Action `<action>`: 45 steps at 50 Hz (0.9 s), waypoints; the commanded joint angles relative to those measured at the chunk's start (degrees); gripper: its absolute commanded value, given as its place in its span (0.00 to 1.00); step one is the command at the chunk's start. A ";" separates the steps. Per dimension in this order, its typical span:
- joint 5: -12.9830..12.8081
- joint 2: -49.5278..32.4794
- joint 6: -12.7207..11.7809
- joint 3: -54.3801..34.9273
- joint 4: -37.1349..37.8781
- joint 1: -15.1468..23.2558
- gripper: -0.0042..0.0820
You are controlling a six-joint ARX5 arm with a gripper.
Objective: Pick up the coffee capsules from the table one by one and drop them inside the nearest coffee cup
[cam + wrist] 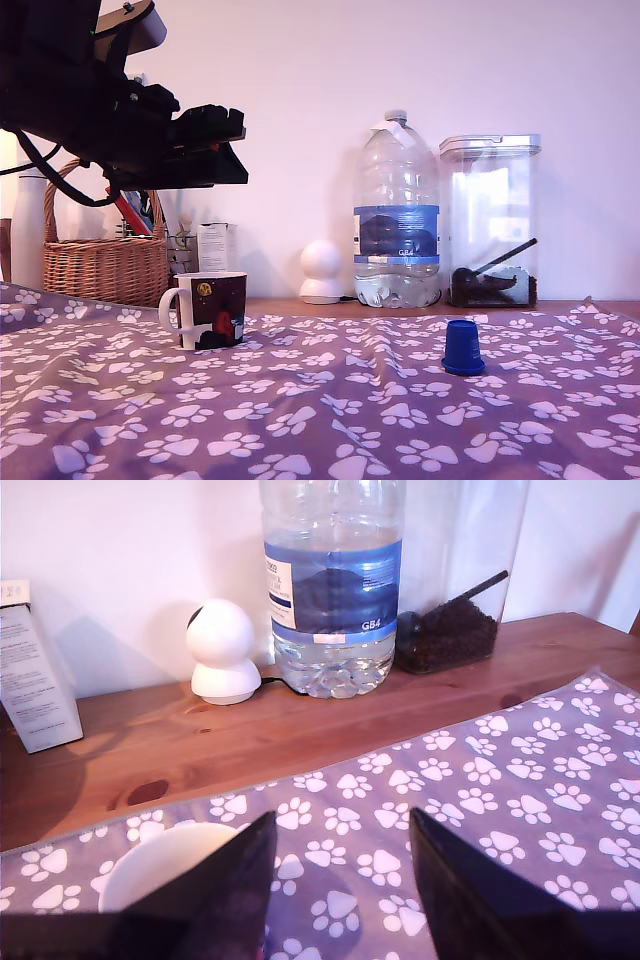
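Observation:
A dark-blue capsule [463, 348] stands upside down, wide rim on the purple paw-print cloth of the table [330, 420], at the exterior view's right. The dark mug [207, 309] with white handle and yellow moon stands at the left; its white rim [165, 873] shows in the wrist view behind one finger. My gripper [215, 148] hangs high above the mug, far from the capsule. Its two black fingers [236, 880] are spread apart, so it is open, with only cloth [520, 780] seen between them. The capsule does not show in the wrist view.
On the brown wooden ledge [200, 750] behind the cloth stand a wicker basket [103, 262], a white box [35, 670], a small white round camera [223, 655], a large water bottle [397, 215] and a clear container of dark grounds [491, 225].

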 commanded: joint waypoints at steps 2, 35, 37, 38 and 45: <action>0.79 -0.37 -0.11 -0.59 -1.97 0.11 0.45; 18.38 -0.46 10.82 -0.59 -6.29 -7.26 0.32; 18.34 -0.46 10.84 -0.59 -6.82 -7.93 0.26; 18.36 -0.46 10.84 -0.59 -7.21 -8.22 0.22; 18.36 -0.46 10.84 -0.61 -9.33 -9.70 0.05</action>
